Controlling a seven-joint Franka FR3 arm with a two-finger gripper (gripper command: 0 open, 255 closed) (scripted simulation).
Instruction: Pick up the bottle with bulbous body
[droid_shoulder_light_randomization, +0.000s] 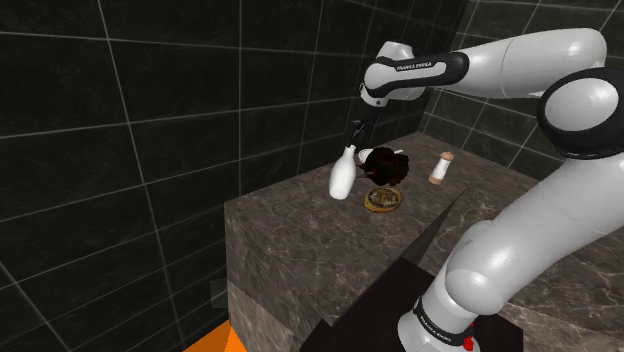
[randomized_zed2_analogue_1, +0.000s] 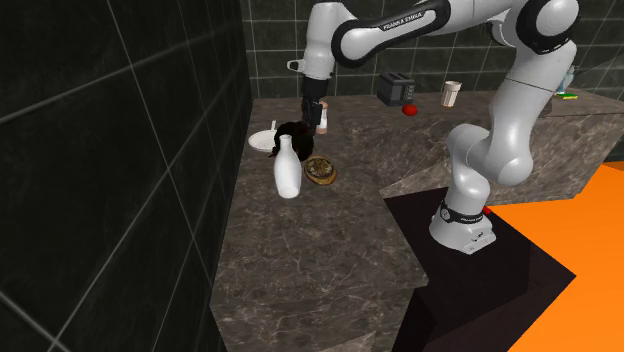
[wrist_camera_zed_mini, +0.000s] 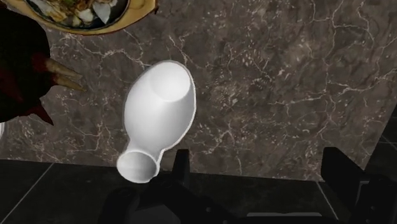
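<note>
White bulbous bottle (droid_shoulder_light_randomization: 343, 176) is standing upright on the marble counter (droid_shoulder_light_randomization: 300, 240), beside the food bowl (droid_shoulder_light_randomization: 384, 201). You are seeing the gripper (wrist_camera_zed_mini: 257, 167) hovering over its neck, fingers apart, apparently not touching it.

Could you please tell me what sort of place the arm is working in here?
Most likely a kitchen: a dark marble-patterned countertop, dark tiled walls, what looks like a toaster at the back, and a bowl of food.

Shoulder view beside stand (droid_shoulder_light_randomization: 370, 305), second exterior view along counter (randomized_zed2_analogue_1: 320, 250), wrist view close overhead.
</note>
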